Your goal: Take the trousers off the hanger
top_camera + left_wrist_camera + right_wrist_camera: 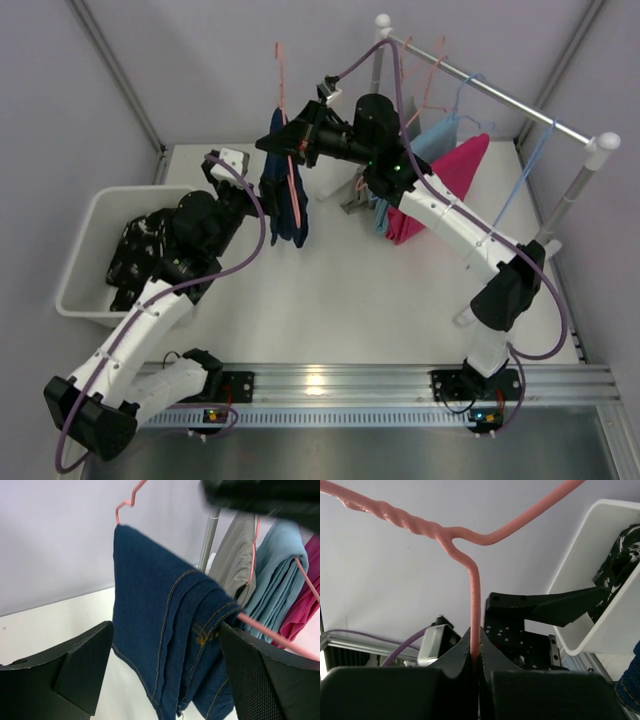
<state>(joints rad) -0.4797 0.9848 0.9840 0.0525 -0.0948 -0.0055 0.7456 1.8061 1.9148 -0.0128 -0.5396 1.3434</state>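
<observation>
R tool [475, 652] clamped on pink hanger [475, 595]; L tool [167, 672] apart; white table [350, 300], grey walls [190, 70].

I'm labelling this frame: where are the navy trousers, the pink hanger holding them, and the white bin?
navy trousers [165, 630], left wrist view, on the folded denim's middle.
pink hanger [475, 605], right wrist view, on its straight wire stem.
white bin [80, 250], top external view, on its left wall.

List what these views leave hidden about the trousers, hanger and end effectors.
Top external: the left arm covers most of the black speckled trousers in the bin.
Left wrist: the navy trousers run off the bottom edge, hiding the hem; the magenta trousers are cut by the right edge.
Right wrist: the right end effector hides the hanger below its grip.
</observation>
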